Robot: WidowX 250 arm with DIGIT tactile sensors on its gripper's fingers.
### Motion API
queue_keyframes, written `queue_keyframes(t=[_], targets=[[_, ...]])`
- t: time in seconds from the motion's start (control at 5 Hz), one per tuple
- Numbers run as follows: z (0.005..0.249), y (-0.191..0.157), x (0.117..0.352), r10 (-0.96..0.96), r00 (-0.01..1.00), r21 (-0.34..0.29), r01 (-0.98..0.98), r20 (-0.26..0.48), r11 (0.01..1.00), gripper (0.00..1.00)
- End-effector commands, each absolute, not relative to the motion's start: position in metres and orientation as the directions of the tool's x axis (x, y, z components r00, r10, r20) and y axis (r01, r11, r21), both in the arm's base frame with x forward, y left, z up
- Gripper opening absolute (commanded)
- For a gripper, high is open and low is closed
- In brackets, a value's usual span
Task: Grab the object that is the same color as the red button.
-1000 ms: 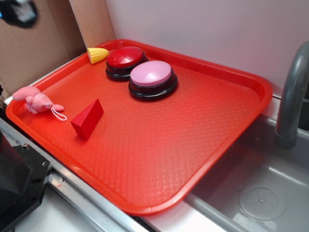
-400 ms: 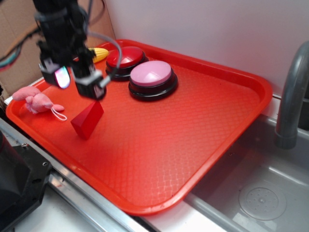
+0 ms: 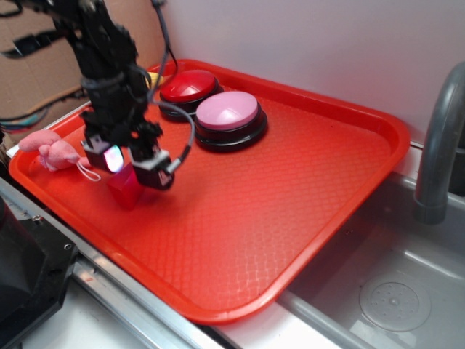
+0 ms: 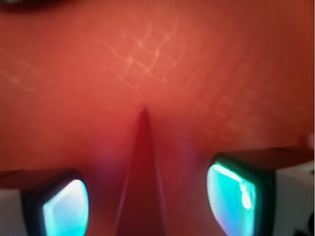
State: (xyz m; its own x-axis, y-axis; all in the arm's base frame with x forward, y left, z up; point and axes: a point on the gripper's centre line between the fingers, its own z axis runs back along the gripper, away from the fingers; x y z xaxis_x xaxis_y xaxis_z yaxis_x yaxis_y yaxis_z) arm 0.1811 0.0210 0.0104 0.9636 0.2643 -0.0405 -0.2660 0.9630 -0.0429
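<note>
Gripper [image 3: 133, 169]: lowered over wedge, jaws spread, one finger on each side, not clamped.
Wedge [image 4: 142, 172]: matte red block between fingers on tray's left part; thin edge pointing away from wrist camera.
Tray [image 3: 290, 211]: red, textured plastic.
Red button [image 3: 187, 86]: glossy dome, black base, far corner.
Arm: black, reaching down from upper left.

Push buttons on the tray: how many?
2. The red button sits near the tray's far edge; the pink-topped button touches it on the right. The arm may hide other things.
</note>
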Motion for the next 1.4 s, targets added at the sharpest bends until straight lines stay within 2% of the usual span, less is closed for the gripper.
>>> queue_keyframes(t=[0.0,0.2,0.4,0.6,0.8,1.0,1.2], targets=[[0.012,0.017,0.179,0.3,0.954,-0.045,-0.299,0.002,0.953,0.0],[0.031,0.015,0.18,0.295,0.955,-0.057,-0.294,0.018,0.954,0.0],[0.066,0.013,0.187,0.333,0.943,-0.054,-0.332,0.005,0.942,0.0],[0.116,0.011,0.195,0.348,0.937,0.017,-0.349,0.041,0.937,0.0],[0.158,0.001,0.199,0.32,0.942,0.0,-0.321,0.1,0.947,0.0],[0.191,-0.002,0.198,0.257,0.963,-0.031,-0.255,0.079,0.966,0.0],[0.189,0.003,0.201,0.216,0.976,-0.042,-0.214,0.032,0.976,0.0]])
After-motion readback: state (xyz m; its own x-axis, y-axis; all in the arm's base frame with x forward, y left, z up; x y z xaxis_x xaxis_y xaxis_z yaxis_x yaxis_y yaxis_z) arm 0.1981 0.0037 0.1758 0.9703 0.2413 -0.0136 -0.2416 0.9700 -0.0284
